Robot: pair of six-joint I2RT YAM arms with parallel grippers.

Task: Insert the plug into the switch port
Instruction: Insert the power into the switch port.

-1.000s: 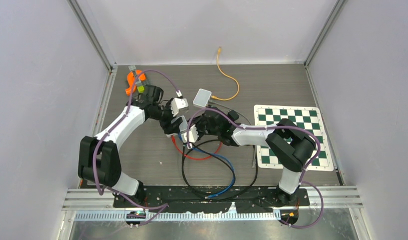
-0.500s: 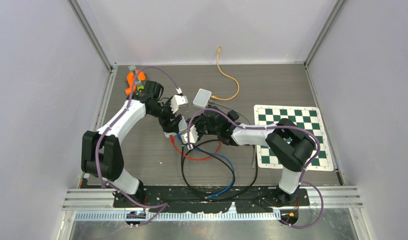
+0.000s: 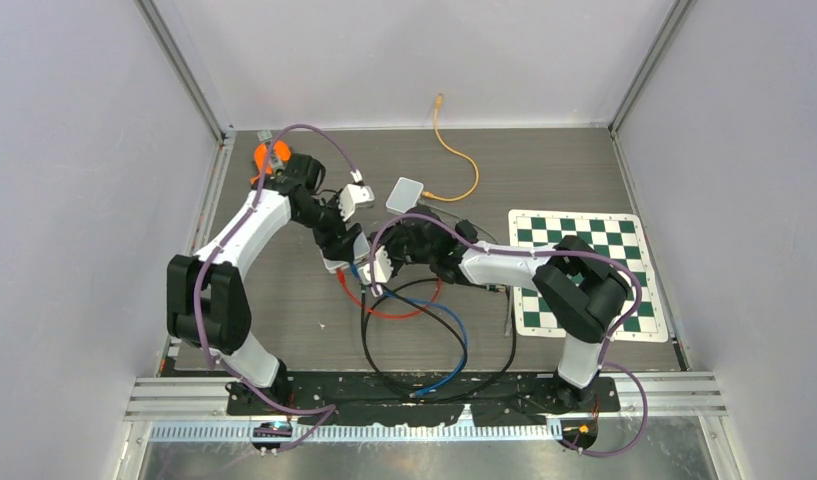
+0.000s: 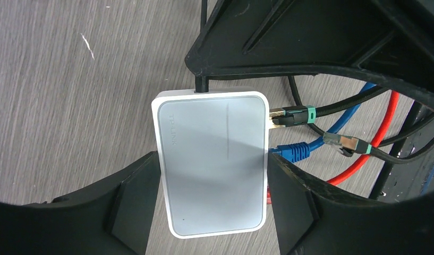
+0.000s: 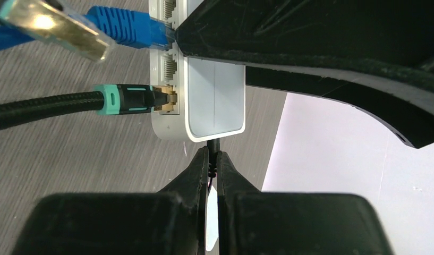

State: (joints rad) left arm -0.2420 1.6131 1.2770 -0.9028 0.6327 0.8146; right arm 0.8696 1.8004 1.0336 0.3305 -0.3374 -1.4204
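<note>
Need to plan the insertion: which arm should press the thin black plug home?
Right: the right gripper pinches the thin black plug at the end of the switch, while the left gripper clamps the switch by its sides.

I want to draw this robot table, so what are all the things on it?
switch: one, white, middle of table
second box: one, white, behind the grippers
braided cable: one, black, plugged into switch
blue cable: one, plugged into switch
loose plug: one, teal-ringed, beside the blue one
red cable: one, looped
orange cable: one, back
mat: one, green-white checks, right
orange thing: one, back left
left gripper: black, shut on switch
right gripper: black, shut on thin cord
</note>
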